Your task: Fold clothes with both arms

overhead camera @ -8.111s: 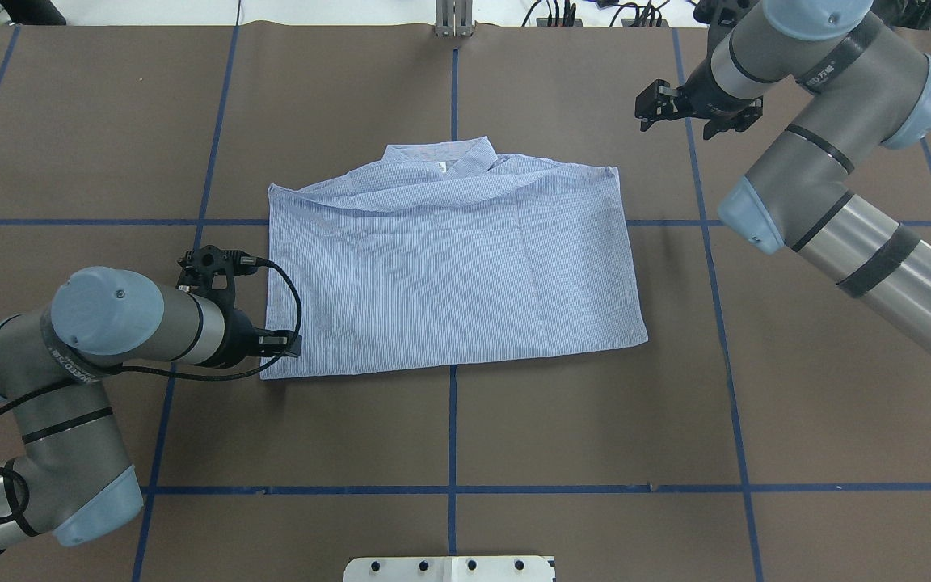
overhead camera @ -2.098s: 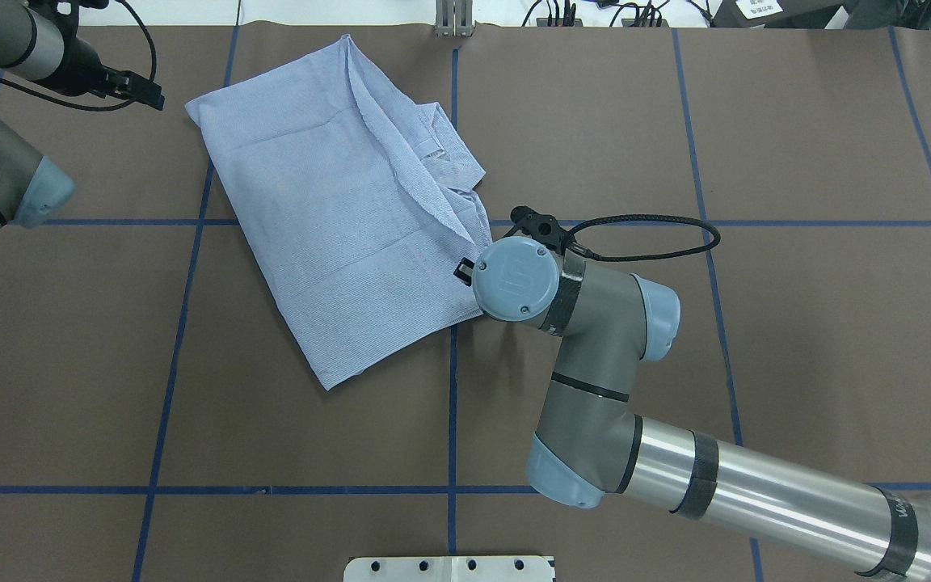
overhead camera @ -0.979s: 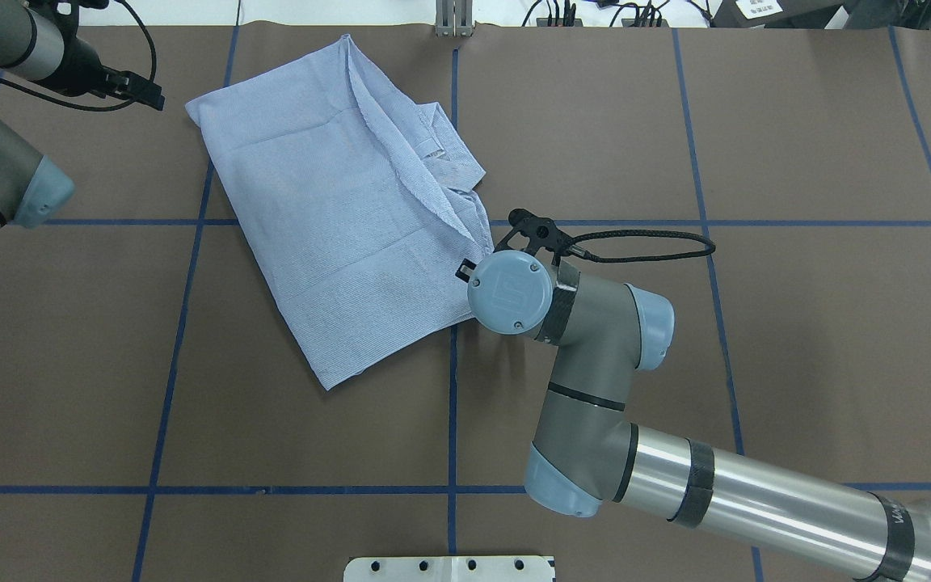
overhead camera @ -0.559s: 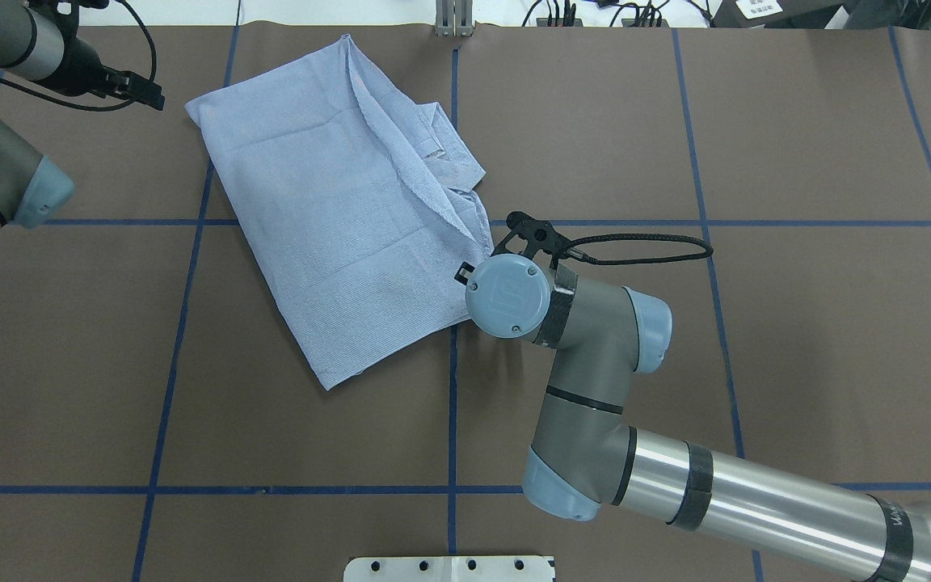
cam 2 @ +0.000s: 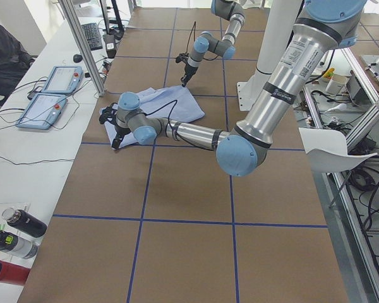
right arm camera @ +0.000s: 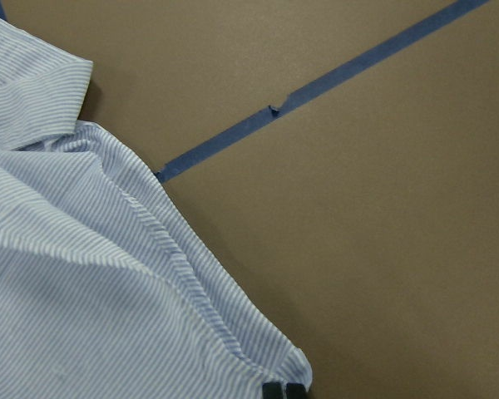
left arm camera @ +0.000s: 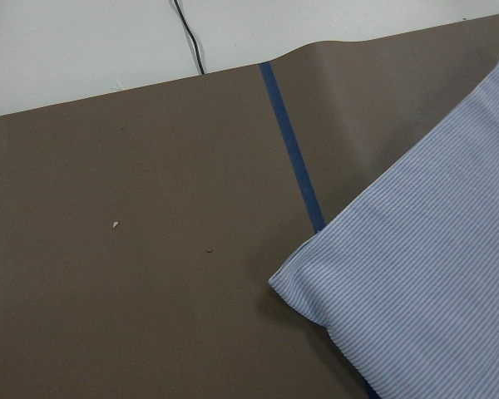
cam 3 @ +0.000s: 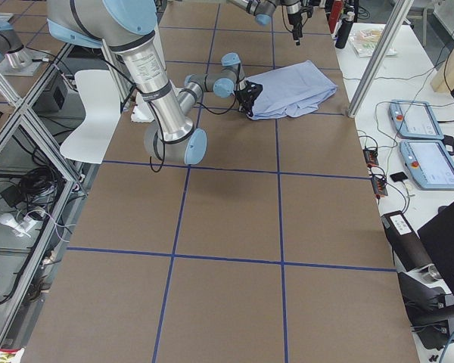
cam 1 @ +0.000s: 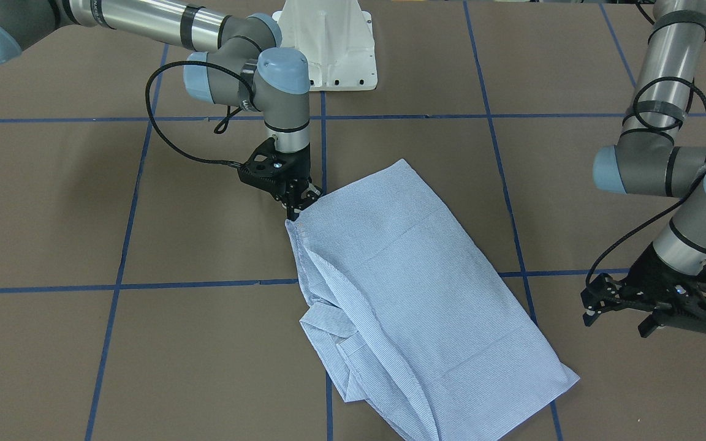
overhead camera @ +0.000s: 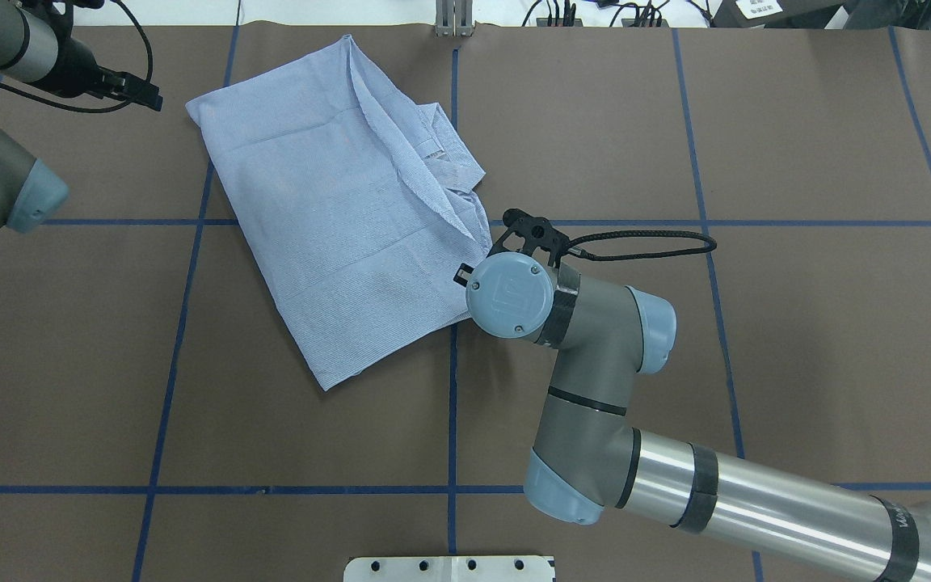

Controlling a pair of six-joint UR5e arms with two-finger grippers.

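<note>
At shirt (cam 1: 414, 288) edge, right claw (cam 1: 295, 207) pinches corner; left claw (cam 1: 619, 318) seemingly wide, well apart from it.

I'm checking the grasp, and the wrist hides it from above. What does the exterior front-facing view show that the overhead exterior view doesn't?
Front-facing only: the right gripper shut on a corner of the shirt, and the left gripper open, clear of it. Overhead only: cables lying beyond the table. Both: the folded shirt lying askew on the table.

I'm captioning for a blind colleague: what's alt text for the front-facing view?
A folded striped shirt lies askew on a brown table; the right gripper pinches one corner, while the left gripper hovers open, clear of it.
</note>
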